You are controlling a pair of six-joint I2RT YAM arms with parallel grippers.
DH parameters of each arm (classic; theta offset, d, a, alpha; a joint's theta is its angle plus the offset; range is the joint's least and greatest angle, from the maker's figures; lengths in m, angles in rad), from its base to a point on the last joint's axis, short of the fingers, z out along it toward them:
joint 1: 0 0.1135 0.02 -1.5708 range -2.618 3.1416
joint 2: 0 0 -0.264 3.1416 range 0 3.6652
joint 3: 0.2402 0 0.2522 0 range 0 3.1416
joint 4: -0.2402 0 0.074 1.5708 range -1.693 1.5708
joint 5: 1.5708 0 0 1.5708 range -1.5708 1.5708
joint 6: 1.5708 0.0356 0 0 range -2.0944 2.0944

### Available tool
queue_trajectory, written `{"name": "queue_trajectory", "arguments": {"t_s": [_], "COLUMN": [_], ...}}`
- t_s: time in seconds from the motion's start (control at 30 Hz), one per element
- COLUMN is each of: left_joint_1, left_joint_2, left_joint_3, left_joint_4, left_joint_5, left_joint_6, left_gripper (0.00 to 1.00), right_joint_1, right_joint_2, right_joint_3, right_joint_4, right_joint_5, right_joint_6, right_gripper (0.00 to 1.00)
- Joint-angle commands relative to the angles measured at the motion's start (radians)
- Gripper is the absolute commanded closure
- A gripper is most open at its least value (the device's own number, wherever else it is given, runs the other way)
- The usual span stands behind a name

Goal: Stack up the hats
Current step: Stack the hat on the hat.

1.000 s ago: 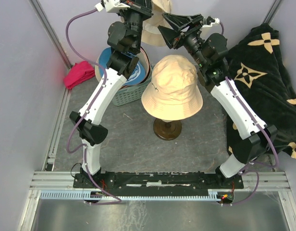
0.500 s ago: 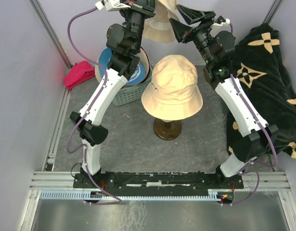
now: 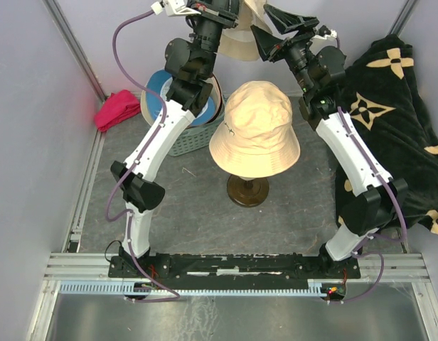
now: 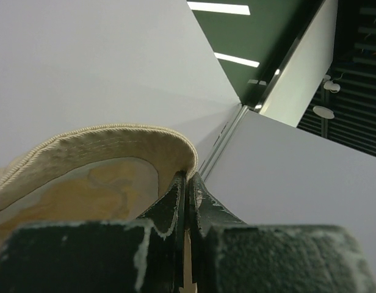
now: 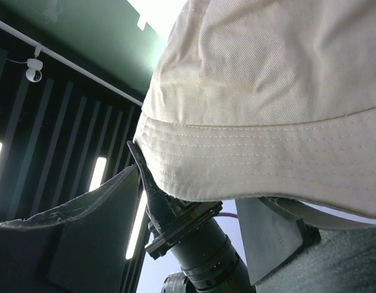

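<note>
A tan hat [image 3: 254, 128] sits on a wooden stand [image 3: 248, 190] in the middle of the table. High at the back, my left gripper [image 3: 230, 15] is shut on the brim of a cream hat [image 3: 239, 44], which hangs from it. In the left wrist view the jaws [image 4: 187, 183] pinch the corded brim edge of the cream hat [image 4: 96, 162]. My right gripper [image 3: 272, 32] is open right beside that hat. From the right wrist, the cream hat [image 5: 267, 104] fills the upper view and its brim lies above the spread gripper [image 5: 194, 210]. A blue hat [image 3: 161, 84] lies in a basket.
A teal mesh basket [image 3: 182, 141] with more hats stands at the back left. A magenta cloth [image 3: 118, 108] lies against the left wall. A large black cloth with beige flower marks [image 3: 390, 114] covers the right side. Grey walls close in on both sides.
The right gripper moved to the right, up to the hanging cream hat, opening slightly wider. The left arm shifted a little to the right, still holding the hat.
</note>
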State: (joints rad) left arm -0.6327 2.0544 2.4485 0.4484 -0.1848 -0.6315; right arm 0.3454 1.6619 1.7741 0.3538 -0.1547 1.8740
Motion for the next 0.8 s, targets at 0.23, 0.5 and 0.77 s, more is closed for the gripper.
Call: {"name": "queue_trajectory", "arguments": {"t_s": [0.23,0.5,0.77], "left_joint_1": [-0.012,-0.012,-0.012], "left_joint_2": [0.005,-0.008,-0.033], "left_joint_3": [0.049,0.045,0.017], "left_joint_4": [0.092,0.111,0.102], "left_joint_5": [0.101,0.126,0.18], "left_joint_6": [-0.096,-0.126,-0.138], "left_gripper": [0.97,0.97,0.97], "right_joint_1": [-0.038,-0.084,-0.128], "right_joint_2": [0.01,-0.006,-0.009], "right_joint_3": [-0.031,-0.105,-0.151], "right_joint_4": [0.097,0.146,0.227], "right_joint_5": [-0.015,-0.012,-0.03], "right_joint_6": [0.043,0.057,0.06], "right_gripper": [0.32,0.42,0.84]}}
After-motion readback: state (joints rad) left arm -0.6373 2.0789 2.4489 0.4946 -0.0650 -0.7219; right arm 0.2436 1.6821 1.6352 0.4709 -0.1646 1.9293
